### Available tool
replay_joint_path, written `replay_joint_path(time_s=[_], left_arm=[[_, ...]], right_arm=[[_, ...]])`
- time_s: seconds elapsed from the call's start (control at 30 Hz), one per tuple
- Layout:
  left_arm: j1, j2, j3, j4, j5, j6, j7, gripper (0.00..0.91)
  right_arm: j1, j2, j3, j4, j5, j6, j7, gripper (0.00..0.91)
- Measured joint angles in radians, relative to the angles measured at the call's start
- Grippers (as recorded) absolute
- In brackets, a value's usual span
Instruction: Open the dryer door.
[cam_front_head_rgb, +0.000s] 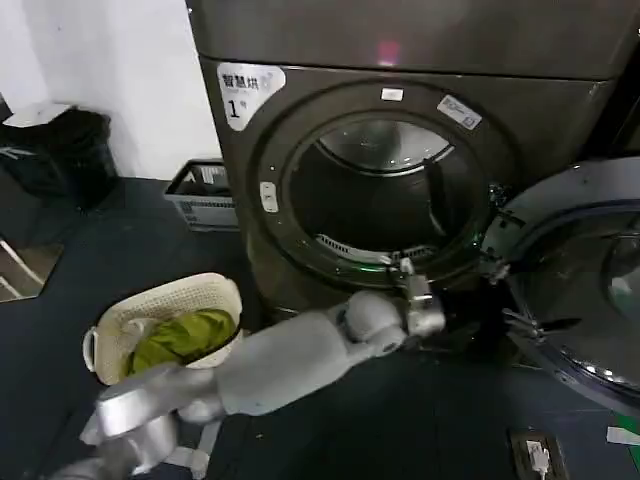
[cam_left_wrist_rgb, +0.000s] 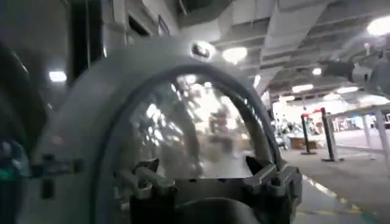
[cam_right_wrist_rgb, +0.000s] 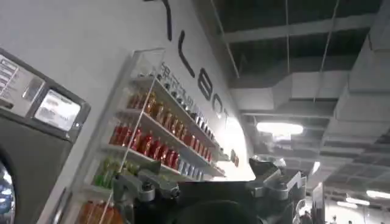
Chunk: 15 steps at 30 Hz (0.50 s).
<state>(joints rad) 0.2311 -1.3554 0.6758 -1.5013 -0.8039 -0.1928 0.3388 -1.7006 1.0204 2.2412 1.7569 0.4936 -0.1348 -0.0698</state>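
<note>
Dryer door (cam_front_head_rgb: 580, 285) swung fully open, hanging right of the drum opening (cam_front_head_rgb: 385, 195). Left gripper (cam_front_head_rgb: 408, 272) below and right of the opening, fingers at the door's lower left edge; jaws spread wide, empty, facing the door glass (cam_left_wrist_rgb: 189, 131). Right gripper (cam_right_wrist_rgb: 210, 185) wide open, empty, pointed at wall shelves (cam_right_wrist_rgb: 158, 140).

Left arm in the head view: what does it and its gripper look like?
The left arm is smooth, rounded, light grey casing with a ball-like wrist joint, ending in a small black left gripper. In the left wrist view, its fingers look like dark metal with visible bolts.
</note>
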Motion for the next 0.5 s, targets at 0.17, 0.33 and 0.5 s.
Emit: replay_joint_path(time_s=[0.17,0.33,0.5], left_arm=[[0.018,0.105,0.0,-0.07,-0.046,-0.093,-0.027,0.907],[0.039,0.211,-0.013,-0.136,-0.003,-0.118,-0.054,0.907],[0.066,0.324,-0.034,-0.197,0.019,-0.085,-0.079,0.907]], right_arm=[[-0.002,-0.006,0.013,0.009,-0.001,0.002,-0.002,0.907],[0.001,-0.011,0.013,0.015,-0.005,0.003,-0.01,0.907],[0.01,-0.017,0.013,0.017,-0.034,0.002,-0.01,0.907]])
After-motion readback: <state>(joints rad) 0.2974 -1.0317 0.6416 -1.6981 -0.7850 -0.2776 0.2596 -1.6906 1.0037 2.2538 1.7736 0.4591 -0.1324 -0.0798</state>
